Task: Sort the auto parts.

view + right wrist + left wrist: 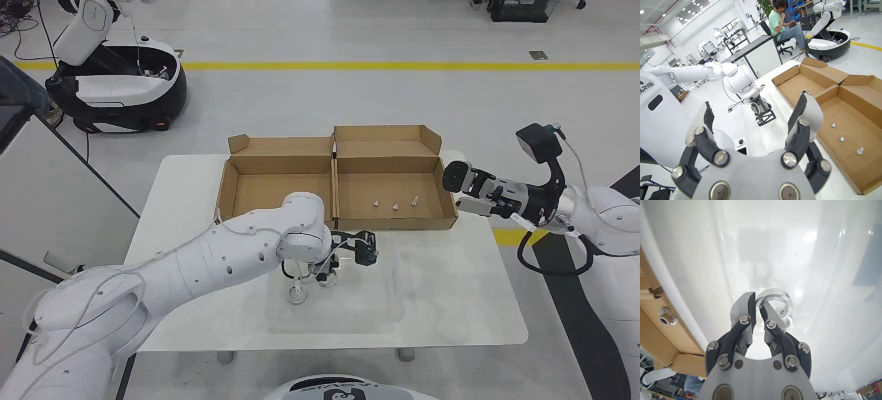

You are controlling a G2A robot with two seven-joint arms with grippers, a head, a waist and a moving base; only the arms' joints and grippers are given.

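**Table** (pixel 450 300): white, carrying the items below, listed near to far.

**Clear tray** (pixel 370 300): transparent and shallow, on the near middle of the table.

**Left gripper** (pixel 757 302): pointing down over the left part of the tray. It is clamped on the metal ring, with one finger inside the bore and the other against the outer wall.

**Metal ring** (pixel 776 294): silver collar with a small threaded side hole, pinched by its wall at the tray.

**Second ring** (pixel 789 321): just beside the first and partly hidden by a finger. Whether the two touch cannot be told.

**Left box** (pixel 270 195): open cardboard on the far side of the table, beyond the tray.

**Flanged part** (pixel 666 316): silver, lying on the floor of the left box.

**Right box** (pixel 380 180): open cardboard, touching the left box's right wall.

**Three small parts** (pixel 396 205): silver, in a loose row along the near side of the right box, apart from one another.

**Right gripper** (pixel 450 182): at the right box's right edge. Its fingers are spread wide and hold nothing.
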